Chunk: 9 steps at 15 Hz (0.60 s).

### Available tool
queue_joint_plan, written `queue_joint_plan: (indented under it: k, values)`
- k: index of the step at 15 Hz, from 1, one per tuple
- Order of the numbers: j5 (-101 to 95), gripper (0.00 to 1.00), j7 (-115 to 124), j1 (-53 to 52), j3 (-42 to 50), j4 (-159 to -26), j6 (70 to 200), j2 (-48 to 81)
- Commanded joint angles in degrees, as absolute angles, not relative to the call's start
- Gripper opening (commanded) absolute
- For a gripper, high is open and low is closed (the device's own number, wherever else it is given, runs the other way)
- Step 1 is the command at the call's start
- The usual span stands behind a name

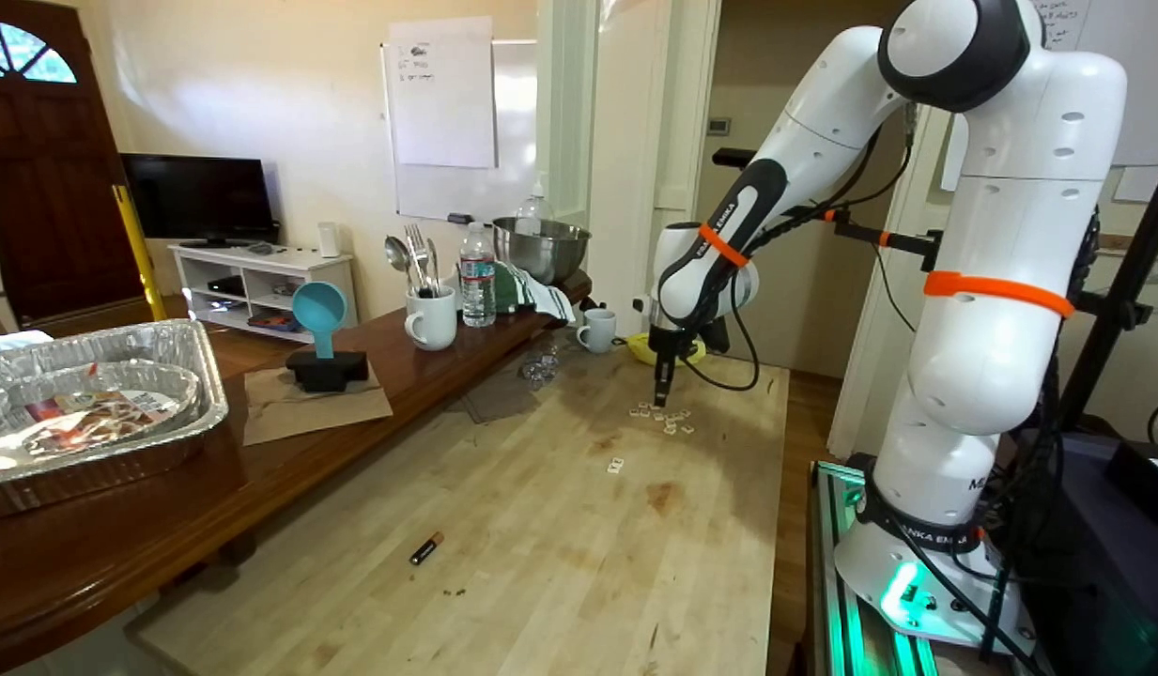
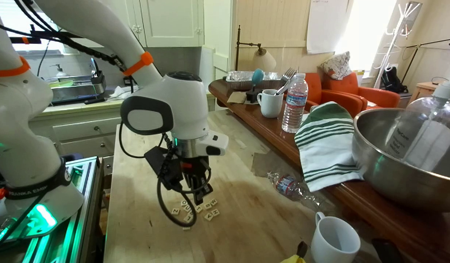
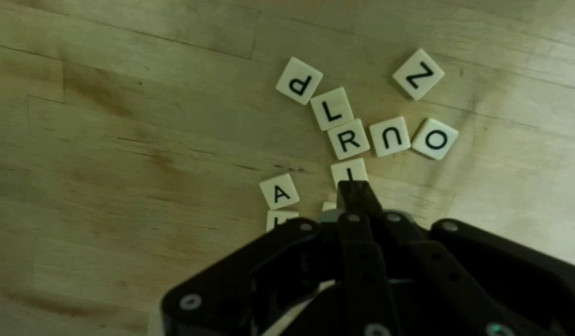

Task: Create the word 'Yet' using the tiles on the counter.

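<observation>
Several small pale letter tiles lie loosely grouped on the light wooden counter (image 1: pixel 541 563). In the wrist view the P tile (image 3: pixel 299 80), L tile (image 3: pixel 332 108), R tile (image 3: pixel 349 139), U tile (image 3: pixel 390 136), O tile (image 3: pixel 435 139), Z tile (image 3: pixel 418 74) and A tile (image 3: pixel 279 191) show. An I tile (image 3: pixel 348 170) is partly covered by my fingertips, and more tiles are mostly hidden. In an exterior view two tiles (image 1: pixel 615 465) lie side by side, apart from the group. My gripper (image 3: pixel 358 189) points down over the group, fingers together, with nothing seen between them.
A battery (image 1: pixel 426 547) lies on the counter. A white mug (image 2: pixel 336 239), a crumpled plastic bottle (image 2: pixel 287 184) and a yellow object (image 1: pixel 642 349) are near its far end. The brown table (image 1: pixel 353 427) alongside holds a foil tray (image 1: pixel 198 376), water bottle (image 1: pixel 477 282) and metal bowl (image 2: pixel 363 153).
</observation>
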<state>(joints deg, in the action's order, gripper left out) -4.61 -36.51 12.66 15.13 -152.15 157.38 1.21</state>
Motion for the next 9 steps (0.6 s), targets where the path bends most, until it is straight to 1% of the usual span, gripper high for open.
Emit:
queue_joint_plan:
  k: [1, 9]
  values:
    - [-4.32, 0.0, -38.83, 13.99, 14.73, -150.63, 160.14, 4.85]
    - [-4.19, 0.0, -40.3, 15.11, 13.78, -150.53, 159.7, 6.75]
